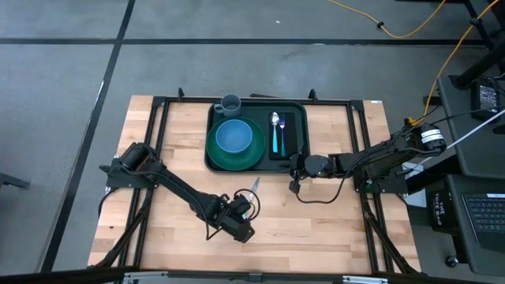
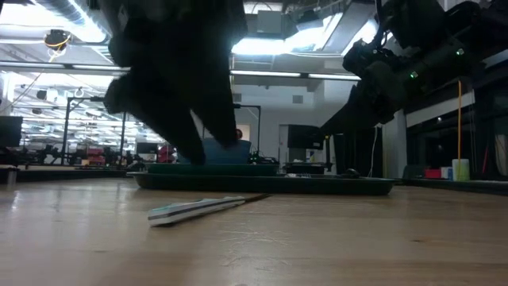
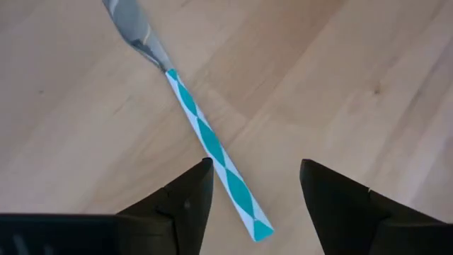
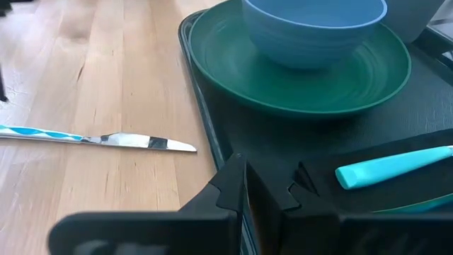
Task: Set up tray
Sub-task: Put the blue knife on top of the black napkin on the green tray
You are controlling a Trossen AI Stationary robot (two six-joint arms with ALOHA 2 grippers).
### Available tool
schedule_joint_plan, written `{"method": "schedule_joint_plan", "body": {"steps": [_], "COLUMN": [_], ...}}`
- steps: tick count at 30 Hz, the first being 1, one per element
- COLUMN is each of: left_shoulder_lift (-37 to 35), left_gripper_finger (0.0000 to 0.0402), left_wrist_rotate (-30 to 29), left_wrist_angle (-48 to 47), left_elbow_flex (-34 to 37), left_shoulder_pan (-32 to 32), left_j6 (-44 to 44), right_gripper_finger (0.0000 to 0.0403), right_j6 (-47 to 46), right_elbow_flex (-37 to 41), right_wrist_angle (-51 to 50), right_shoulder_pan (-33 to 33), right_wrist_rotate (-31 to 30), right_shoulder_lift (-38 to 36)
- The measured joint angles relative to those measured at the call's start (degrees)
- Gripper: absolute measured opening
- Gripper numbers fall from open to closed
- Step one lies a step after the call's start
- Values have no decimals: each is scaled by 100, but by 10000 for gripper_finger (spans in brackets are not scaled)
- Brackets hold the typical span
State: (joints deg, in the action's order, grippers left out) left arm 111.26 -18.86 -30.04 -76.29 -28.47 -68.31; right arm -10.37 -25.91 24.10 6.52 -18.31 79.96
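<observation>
Teal-handled knife (image 3: 212, 145) lies on wood surface (image 1: 316, 213), handle end between your spread left claw (image 3: 255, 198); tray (image 1: 215, 162) beyond blade; right claw (image 4: 265, 191) pressed together.

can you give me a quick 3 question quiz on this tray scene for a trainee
1. True or false: the knife lies on the tray.
2. What sits on the plate? A) cup B) bowl C) fork
3. Fill in: the left pincer is ____ above the knife's handle.

Key: 1 false, it lies on the table. 2 B, the bowl. 3 open.
</observation>
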Motion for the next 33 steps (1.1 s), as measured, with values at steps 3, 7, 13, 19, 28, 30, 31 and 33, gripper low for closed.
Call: {"method": "schedule_joint_plan", "body": {"steps": [3, 7, 13, 19, 28, 30, 31, 33], "left_shoulder_lift": [181, 510, 662, 682, 690, 691, 691, 691], "left_gripper_finger": [206, 206, 206, 194, 143, 130, 124, 111], "left_wrist_rotate": [27, 265, 205, 215, 274, 266, 261, 265], "left_wrist_angle": [116, 170, 157, -12, -506, -557, -577, -607], "left_elbow_flex": [4, 7, -17, -17, -26, -22, -20, -15], "left_shoulder_pan": [0, 3, 9, 4, -42, -59, -61, -74], "left_j6": [2, 21, -127, -275, -198, -182, -134, -75], "right_gripper_finger": [23, 23, 23, 23, 23, 23, 23, 23], "right_j6": [-2, -5, -145, -155, -158, -159, -159, -160], "right_elbow_flex": [0, 0, 0, 0, 0, 0, 0, 0], "right_wrist_angle": [0, -8, -36, -48, -73, -81, -83, -85], "right_shoulder_pan": [0, 0, 1, 2, 2, 2, 2, 4], "right_wrist_rotate": [0, 1, 17, 55, 57, 57, 57, 57], "right_shoulder_lift": [0, 0, 0, 0, 0, 0, 0, 0]}}
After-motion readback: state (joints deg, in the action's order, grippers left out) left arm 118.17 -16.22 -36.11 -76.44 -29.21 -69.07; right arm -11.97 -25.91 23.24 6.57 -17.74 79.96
